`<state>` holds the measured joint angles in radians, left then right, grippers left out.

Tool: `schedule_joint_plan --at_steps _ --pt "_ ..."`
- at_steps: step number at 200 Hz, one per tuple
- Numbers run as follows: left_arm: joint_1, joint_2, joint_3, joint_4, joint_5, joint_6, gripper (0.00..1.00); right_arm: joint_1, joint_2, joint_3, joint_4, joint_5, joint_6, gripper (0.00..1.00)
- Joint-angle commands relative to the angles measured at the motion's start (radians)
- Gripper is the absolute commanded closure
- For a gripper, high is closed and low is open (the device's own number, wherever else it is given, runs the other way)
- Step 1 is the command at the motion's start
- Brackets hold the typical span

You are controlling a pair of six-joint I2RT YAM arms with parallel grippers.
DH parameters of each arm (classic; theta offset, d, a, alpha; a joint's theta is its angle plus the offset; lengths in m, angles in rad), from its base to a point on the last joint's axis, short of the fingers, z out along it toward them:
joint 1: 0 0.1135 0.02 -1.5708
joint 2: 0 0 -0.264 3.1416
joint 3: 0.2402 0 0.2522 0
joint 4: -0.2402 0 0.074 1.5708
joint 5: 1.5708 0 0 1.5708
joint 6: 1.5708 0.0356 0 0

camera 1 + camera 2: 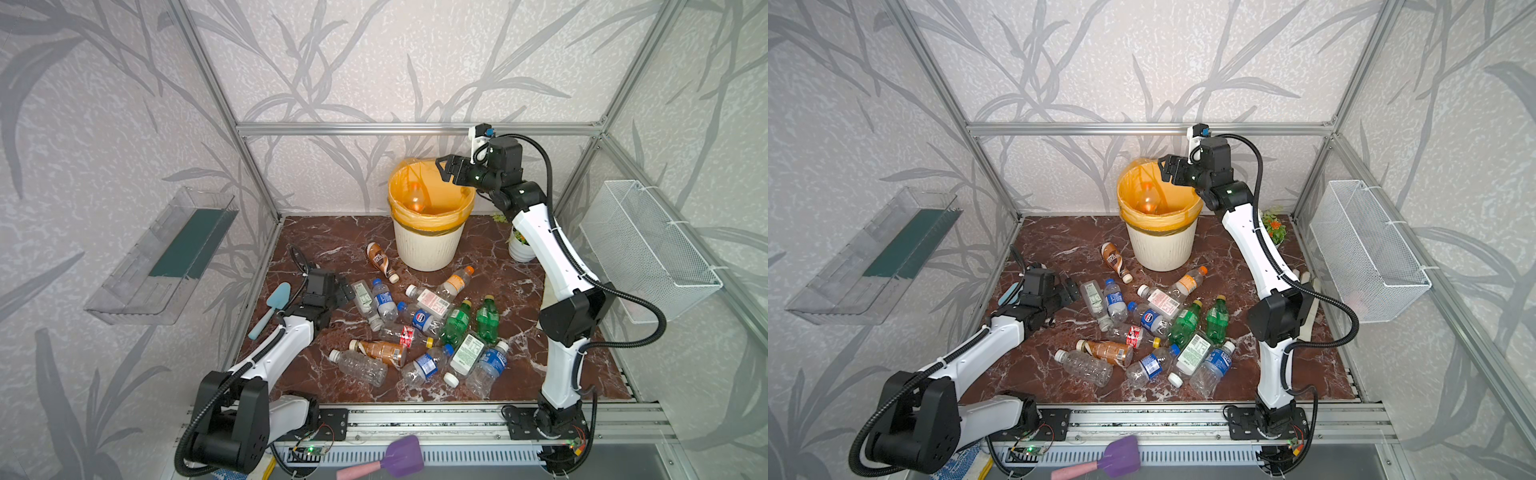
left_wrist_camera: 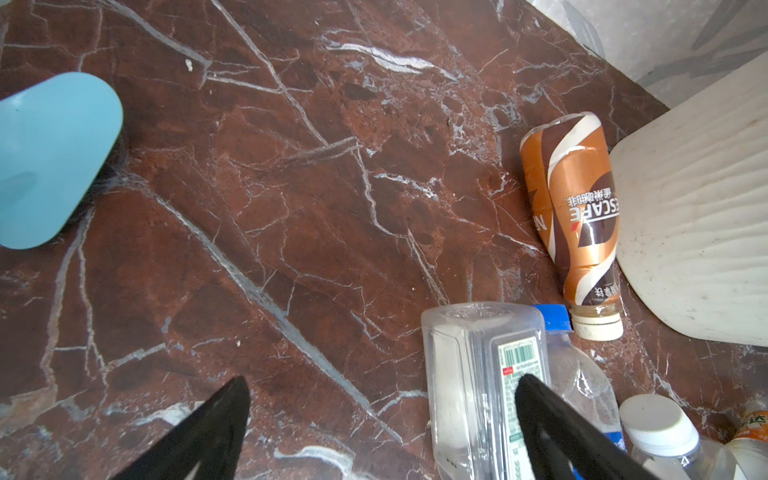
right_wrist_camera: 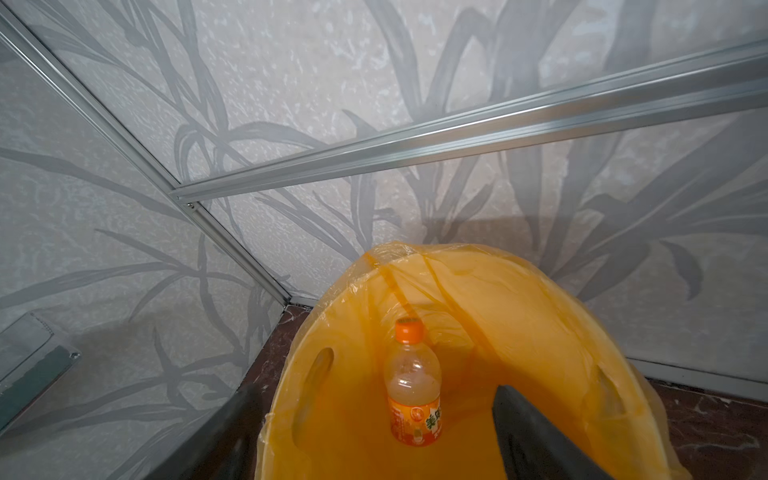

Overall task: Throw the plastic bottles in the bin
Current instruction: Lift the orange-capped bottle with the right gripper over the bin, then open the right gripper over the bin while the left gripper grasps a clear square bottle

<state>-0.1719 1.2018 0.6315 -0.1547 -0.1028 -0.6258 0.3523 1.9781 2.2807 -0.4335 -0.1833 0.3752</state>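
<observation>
Barely started. Counts just 1 orange-capped bottle [image 3: 413, 390] inside the bin [image 1: 428, 253], down within the orange liner and clear of the right jaws. Finds those jaws spread wide above the rim, holding nothing. Leaves about 14 plastic bottles [image 1: 422, 320] lying on the bench [image 1: 328, 241]: a tangled heap in the middle, plus a brown coffee bottle [image 1: 380, 259] set apart, just beside the bin's foot. Has the left jaws wide too, empty, low over the bench at the heap's edge, by a clear square bottle [image 2: 473, 374]. Judged from this: nearly everything yet to do, pick by pick.
</observation>
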Motion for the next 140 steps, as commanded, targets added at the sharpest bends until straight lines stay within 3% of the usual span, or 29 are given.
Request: schedule_joint_plan --at_steps 1,67,140 --pt "-0.014 -0.038 0.045 -0.067 -0.012 -0.033 0.01 -0.012 -0.147 0.058 -0.011 0.057 -0.052 0.11" --pt "-0.099 -0.046 0.051 -0.122 -0.009 -0.082 0.01 -0.031 -0.304 -0.237 0.071 0.05 -0.046 0.08" --pt "-0.146 0.122 0.174 -0.183 0.004 -0.114 0.04 -0.124 -0.535 -0.779 0.108 0.05 -0.015 0.08"
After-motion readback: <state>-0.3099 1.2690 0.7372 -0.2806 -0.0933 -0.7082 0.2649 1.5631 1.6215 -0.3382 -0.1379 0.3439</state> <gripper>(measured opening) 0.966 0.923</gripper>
